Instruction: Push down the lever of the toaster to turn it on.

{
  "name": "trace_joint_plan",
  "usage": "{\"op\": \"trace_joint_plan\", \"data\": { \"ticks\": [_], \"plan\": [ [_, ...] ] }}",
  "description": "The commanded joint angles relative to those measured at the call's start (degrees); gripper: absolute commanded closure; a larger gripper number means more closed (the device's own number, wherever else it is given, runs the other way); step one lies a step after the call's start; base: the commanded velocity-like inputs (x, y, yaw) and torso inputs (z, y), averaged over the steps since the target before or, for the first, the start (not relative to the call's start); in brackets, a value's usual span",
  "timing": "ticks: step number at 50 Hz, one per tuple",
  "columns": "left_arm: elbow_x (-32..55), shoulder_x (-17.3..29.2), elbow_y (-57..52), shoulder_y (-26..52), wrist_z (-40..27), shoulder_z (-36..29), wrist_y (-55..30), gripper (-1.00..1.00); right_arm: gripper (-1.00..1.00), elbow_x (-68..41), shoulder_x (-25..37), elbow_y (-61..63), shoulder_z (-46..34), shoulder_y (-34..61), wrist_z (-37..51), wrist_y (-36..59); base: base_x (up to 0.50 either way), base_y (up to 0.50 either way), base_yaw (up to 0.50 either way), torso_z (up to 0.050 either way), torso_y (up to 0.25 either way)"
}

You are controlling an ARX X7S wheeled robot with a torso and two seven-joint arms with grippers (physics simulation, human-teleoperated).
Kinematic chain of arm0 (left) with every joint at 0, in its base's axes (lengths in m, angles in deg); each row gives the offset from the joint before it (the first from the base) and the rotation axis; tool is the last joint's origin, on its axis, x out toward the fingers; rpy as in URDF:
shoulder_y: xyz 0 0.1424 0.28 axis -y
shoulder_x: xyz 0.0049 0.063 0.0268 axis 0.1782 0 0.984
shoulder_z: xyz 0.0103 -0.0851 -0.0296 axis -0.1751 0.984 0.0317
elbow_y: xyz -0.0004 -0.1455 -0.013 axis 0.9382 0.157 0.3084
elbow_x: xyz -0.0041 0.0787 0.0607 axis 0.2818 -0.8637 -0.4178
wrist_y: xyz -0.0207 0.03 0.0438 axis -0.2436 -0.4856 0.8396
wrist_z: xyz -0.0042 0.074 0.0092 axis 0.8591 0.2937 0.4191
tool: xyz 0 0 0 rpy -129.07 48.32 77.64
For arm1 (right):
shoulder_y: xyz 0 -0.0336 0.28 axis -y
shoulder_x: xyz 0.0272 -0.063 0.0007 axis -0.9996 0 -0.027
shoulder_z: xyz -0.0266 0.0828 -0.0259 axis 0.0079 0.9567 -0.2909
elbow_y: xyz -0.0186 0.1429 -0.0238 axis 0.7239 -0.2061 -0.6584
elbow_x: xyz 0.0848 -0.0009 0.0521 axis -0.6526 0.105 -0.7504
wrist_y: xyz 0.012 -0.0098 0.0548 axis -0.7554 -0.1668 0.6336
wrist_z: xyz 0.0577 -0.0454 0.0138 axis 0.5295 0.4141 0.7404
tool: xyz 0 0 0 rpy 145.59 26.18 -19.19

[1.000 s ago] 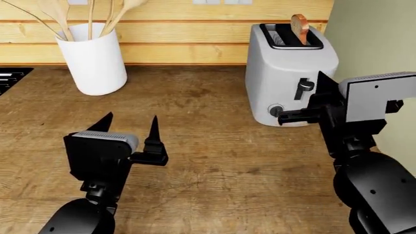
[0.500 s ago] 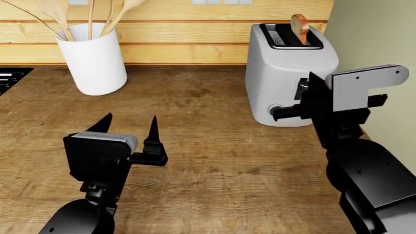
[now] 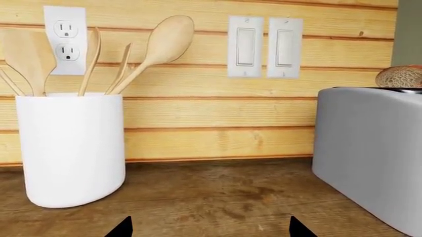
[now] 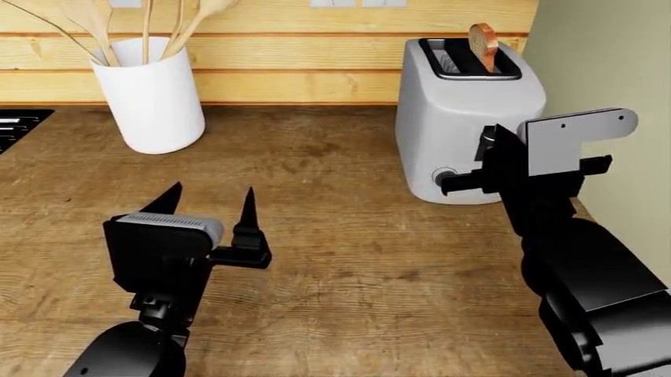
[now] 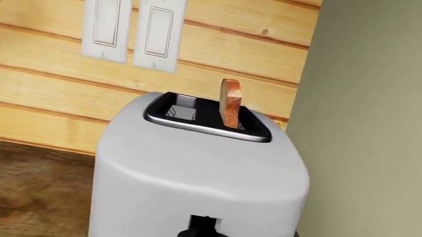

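Note:
The light grey toaster [image 4: 461, 102] stands at the back right of the wooden counter [image 4: 346, 236], with a bread slice [image 4: 483, 44] in one top slot. Its black lever [image 4: 485, 141] is mostly hidden behind my right gripper [image 4: 477, 161], which is closed, turned sideways, and sits right at the toaster's front, one finger [image 4: 460, 183] beside the round knob [image 4: 445, 177]. In the right wrist view the toaster [image 5: 197, 168] fills the lower middle, with the lever [image 5: 206, 226] at the picture's edge. My left gripper [image 4: 210, 196] is open and empty over the counter, front left.
A white utensil holder [image 4: 150, 94] with wooden spoons stands at the back left; the left wrist view also shows it [image 3: 69, 148]. A stove edge [image 4: 16, 126] is at far left. A wooden wall [image 4: 294, 55] runs behind, and a pale wall [image 4: 608, 63] is close to the toaster's right.
My right gripper has moved left toward the toaster's front, rolled a little, and now covers the lever. The left arm has not moved.

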Motion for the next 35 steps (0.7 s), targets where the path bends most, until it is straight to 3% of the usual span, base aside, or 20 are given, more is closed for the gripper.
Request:
{"op": "trace_joint_plan", "data": {
  "ticks": [1,35],
  "plan": [
    [0.0,0.2,-0.3,-0.1,-0.3,-0.2,0.0,-1.00,1.00,0.6,-0.3,-5.7,-0.6,0.1,-0.8,-1.4,0.01,0.00,0.00,0.000,0.000],
    [-0.1,0.3,1.2,-0.4,-0.2,-0.9,1.6,-1.00,1.00,0.8,-0.5,-13.2,-1.6,-2.0,-2.5,-3.9,0.01,0.00,0.01,0.000,0.000]
  ]
}}
